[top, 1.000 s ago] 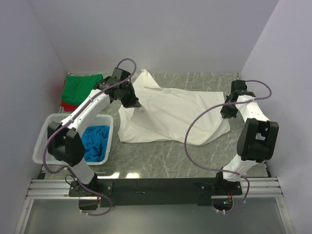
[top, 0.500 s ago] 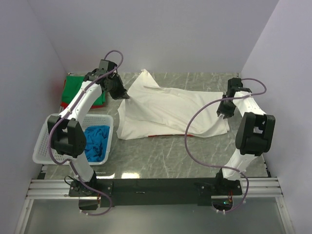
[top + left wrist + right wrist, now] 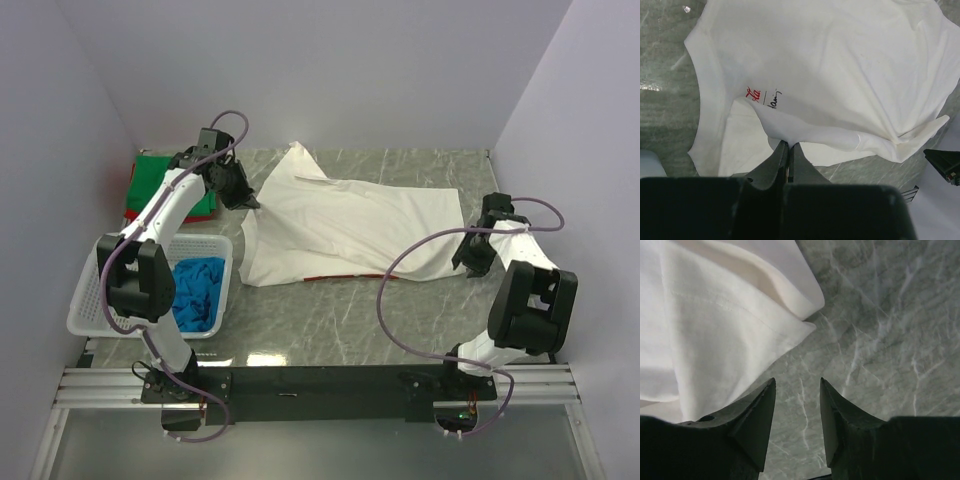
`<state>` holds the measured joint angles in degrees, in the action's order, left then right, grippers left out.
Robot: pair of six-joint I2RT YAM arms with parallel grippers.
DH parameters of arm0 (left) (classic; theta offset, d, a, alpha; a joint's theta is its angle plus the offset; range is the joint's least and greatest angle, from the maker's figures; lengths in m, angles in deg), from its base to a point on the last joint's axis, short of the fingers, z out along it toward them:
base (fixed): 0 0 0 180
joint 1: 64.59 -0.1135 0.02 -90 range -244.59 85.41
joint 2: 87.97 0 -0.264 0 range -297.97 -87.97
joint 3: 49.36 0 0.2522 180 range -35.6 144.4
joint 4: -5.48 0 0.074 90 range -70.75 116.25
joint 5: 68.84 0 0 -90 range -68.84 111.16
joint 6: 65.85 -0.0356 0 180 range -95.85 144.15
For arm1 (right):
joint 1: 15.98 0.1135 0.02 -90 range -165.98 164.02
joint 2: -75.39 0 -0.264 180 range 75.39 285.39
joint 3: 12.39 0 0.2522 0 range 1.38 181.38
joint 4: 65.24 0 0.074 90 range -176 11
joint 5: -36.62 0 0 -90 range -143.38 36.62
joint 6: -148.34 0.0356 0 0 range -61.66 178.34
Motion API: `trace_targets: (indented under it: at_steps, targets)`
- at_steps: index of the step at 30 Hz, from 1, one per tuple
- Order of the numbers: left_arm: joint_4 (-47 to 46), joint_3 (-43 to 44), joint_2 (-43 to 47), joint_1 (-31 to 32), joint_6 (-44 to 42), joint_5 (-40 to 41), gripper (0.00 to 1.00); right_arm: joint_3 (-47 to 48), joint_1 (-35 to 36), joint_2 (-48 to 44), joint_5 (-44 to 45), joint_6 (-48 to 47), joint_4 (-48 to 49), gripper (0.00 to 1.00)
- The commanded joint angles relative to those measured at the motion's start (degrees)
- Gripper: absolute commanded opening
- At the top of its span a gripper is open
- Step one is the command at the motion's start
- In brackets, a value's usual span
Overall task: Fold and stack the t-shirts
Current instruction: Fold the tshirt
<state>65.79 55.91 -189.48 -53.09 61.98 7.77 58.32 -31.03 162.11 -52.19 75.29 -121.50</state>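
The large white t-shirt (image 3: pixel 350 225) lies spread across the middle of the table, its red script print (image 3: pixel 754 94) showing in the left wrist view. My left gripper (image 3: pixel 245 200) is shut on a fold of the white shirt (image 3: pixel 805 75) at its left edge, lifting it slightly. Off the shirt's right corner (image 3: pixel 730 335), my right gripper (image 3: pixel 470 262) stands open over bare table, holding nothing. A green shirt (image 3: pixel 170 180) lies on a red one (image 3: pixel 140 215) at the back left. The blue shirt (image 3: pixel 195 290) sits in the basket.
A white lattice basket (image 3: pixel 100 290) stands at the near left beside the left arm. Grey marble tabletop (image 3: pixel 340 320) shows in front of the white shirt. Walls close in on the left, back and right.
My right gripper has opened, let go of the shirt's right corner and drawn back toward the near right. The left gripper pulled the shirt's left edge leftward and still holds it.
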Motion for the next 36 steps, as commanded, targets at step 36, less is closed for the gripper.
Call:
trace_targets:
  at_steps: [36]
  targets:
    - [-1.3,1.5,1.5,-0.9,-1.8,-3.8,0.01,4.0,-2.7,9.4,2.1,0.6,4.7,0.19]
